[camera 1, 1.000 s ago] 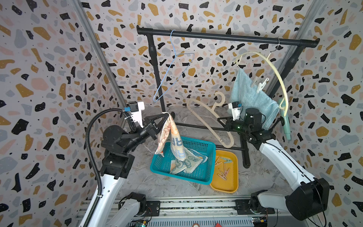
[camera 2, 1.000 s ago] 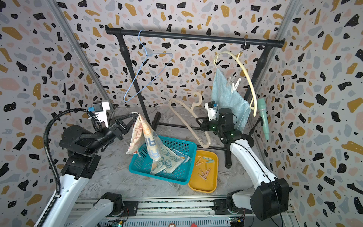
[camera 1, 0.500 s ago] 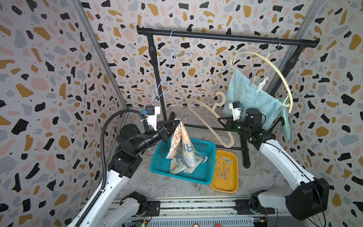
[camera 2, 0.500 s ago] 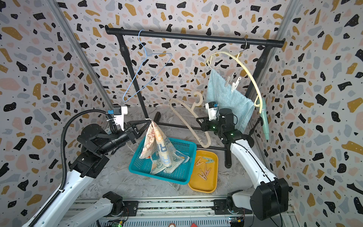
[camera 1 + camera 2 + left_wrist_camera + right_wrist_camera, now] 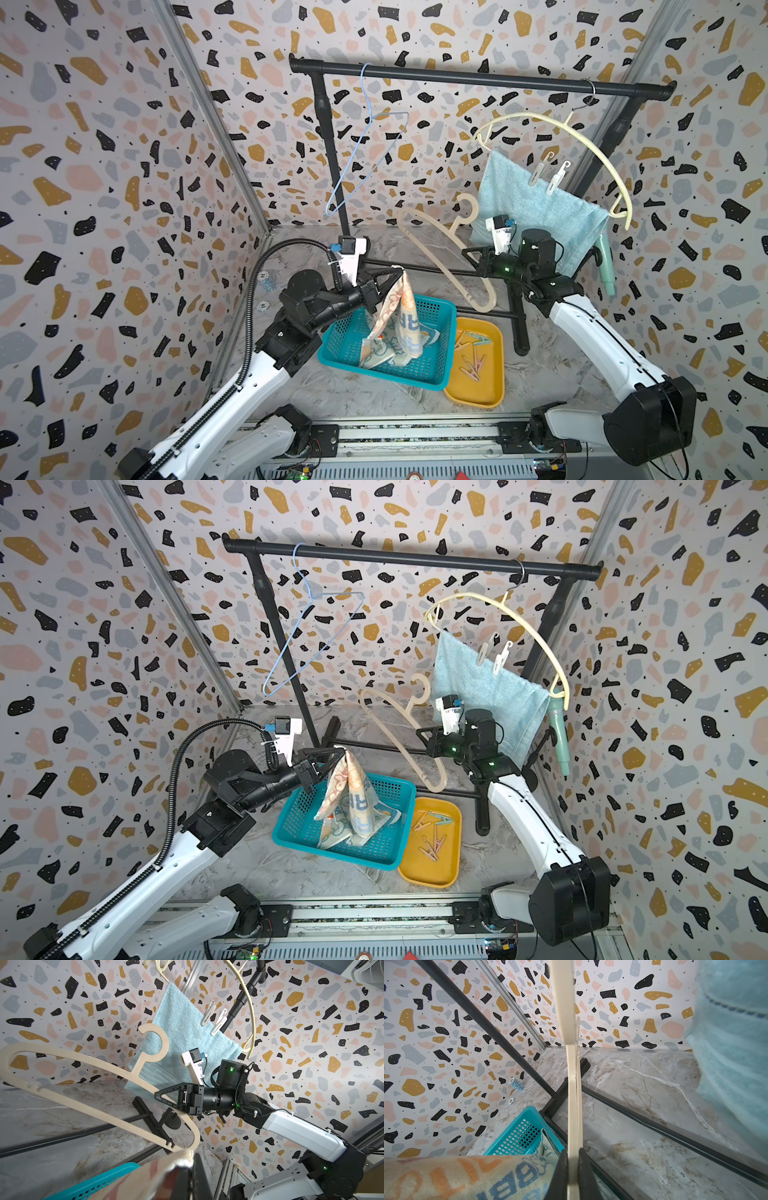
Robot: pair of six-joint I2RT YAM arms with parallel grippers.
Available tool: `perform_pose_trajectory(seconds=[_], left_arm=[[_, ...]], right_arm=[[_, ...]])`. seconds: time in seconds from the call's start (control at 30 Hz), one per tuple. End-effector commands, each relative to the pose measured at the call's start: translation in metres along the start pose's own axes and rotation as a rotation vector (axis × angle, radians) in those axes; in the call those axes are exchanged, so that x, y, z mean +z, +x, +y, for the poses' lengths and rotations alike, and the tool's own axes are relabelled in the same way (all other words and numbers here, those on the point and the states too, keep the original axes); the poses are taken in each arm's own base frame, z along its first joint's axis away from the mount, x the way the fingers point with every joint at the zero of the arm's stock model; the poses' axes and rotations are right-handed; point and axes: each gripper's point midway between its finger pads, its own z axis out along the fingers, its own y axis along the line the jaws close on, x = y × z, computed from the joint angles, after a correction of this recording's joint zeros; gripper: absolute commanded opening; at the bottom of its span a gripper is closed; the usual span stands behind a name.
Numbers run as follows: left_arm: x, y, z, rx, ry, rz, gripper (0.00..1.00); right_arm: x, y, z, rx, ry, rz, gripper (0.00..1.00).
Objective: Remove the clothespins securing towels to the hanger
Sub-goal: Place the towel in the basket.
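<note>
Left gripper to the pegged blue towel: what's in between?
The beige hanger, clamped in the right gripper, crosses that stretch; the left wrist view shows both in front of the blue towel. The left gripper holds the striped towel.

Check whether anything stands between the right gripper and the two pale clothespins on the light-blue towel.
Nothing visible stands between the right gripper and the two pale clothespins, which sit higher up on the top edge of the light-blue towel. However, its fingers are shut on the beige hanger, so that likely has to go first.
</note>
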Motion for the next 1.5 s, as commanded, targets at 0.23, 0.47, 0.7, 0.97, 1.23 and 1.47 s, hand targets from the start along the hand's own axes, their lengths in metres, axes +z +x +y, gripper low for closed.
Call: perform_pose_trajectory(seconds=[0.23, 0.47, 0.7, 0.97, 1.23, 1.47], left_arm=[[0.006, 0.0, -0.001, -0.003, 0.038, -0.085, 0.0], [0.006, 0.019, 0.026, -0.013, -0.054, -0.078, 0.0], [0.005, 0.037, 0.05, 0.009, -0.146, -0.036, 0.0], [-0.002, 0.053, 0.072, 0.05, -0.257, 0.016, 0.0], [-0.013, 0.067, 0.093, 0.093, -0.356, 0.057, 0.0], [-0.022, 0.085, 0.118, 0.101, -0.443, 0.1, 0.0]], right_arm=[[-0.008, -0.01, 0.009, -0.016, -0.027, -0.043, 0.0], [-0.007, -0.007, 0.008, -0.014, -0.03, -0.037, 0.0], [-0.007, -0.006, 0.008, -0.012, -0.03, -0.034, 0.0], [-0.006, -0.004, 0.007, -0.009, -0.028, -0.03, 0.0], [-0.005, -0.003, 0.006, -0.008, -0.029, -0.028, 0.0], [-0.005, -0.003, 0.007, -0.005, -0.034, -0.026, 0.0]])
